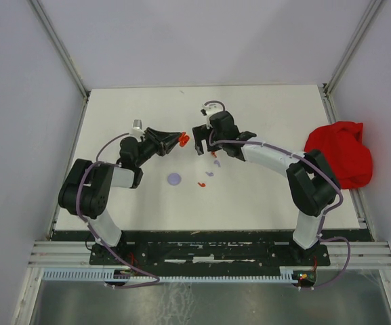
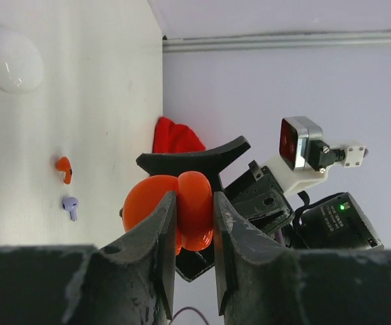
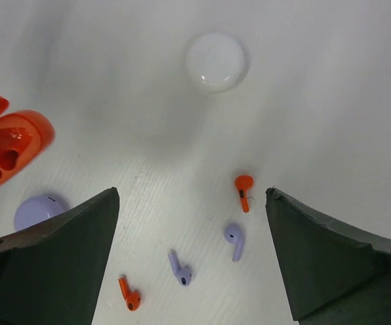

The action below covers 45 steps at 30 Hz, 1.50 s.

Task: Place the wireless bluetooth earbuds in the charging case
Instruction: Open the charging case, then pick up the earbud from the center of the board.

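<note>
I am reading the left gripper [image 2: 194, 203] as clenched on the red charging case [image 2: 181, 217], with both fingers pinching the opened shell, which appears to be clear of the table. The right gripper [image 3: 192, 196] is standing released, spread wide and carrying nothing.

Four earbuds are lying loose on the table in the gap between its fingers. Working outward they are a red earbud [image 3: 130, 296], a purple earbud [image 3: 180, 269], a second purple earbud [image 3: 234, 239] and a second red earbud [image 3: 244, 191]. A purple disc [image 3: 39, 210] is sitting just beside one finger, partly hidden by it. A white disc [image 3: 215, 62] is lying well beyond the fingertips. I am finding no white earbuds.

I am judging the earbuds very light, rigid, smooth and apt to skid or squirt out of a pinch. I am recommending a hold across the bulbous head, leaving the stem free to enter a socket, and starting with the red pair to match the case.
</note>
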{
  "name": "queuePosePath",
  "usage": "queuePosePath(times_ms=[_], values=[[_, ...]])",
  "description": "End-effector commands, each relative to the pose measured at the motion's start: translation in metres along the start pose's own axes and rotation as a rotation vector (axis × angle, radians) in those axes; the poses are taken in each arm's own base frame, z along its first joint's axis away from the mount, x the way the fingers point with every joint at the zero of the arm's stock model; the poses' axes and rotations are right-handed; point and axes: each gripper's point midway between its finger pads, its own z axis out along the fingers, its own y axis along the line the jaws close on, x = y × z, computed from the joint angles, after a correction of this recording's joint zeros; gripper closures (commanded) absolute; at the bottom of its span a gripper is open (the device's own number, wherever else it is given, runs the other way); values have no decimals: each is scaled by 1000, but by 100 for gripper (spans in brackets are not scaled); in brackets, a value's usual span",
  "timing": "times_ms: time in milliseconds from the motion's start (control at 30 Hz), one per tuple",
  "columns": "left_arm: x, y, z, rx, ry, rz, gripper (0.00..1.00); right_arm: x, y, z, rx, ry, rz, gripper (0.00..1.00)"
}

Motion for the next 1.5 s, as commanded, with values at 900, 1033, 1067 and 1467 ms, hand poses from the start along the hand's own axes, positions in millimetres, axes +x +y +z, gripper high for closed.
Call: queuePosePath(times_ms=[900,1033,1067,1467], values=[[-10,-6,-28,137,-81,-123,97,30,-46,36,111,373,-62,38],[-10,-6,-28,136,-79,-124,97,33,-45,40,95,385,-66,41],[-10,-6,-28,136,-78,-124,97,34,-45,41,91,387,-66,42],[-10,-5,-26,134,-72,-126,97,46,-46,52,87,418,-65,47]])
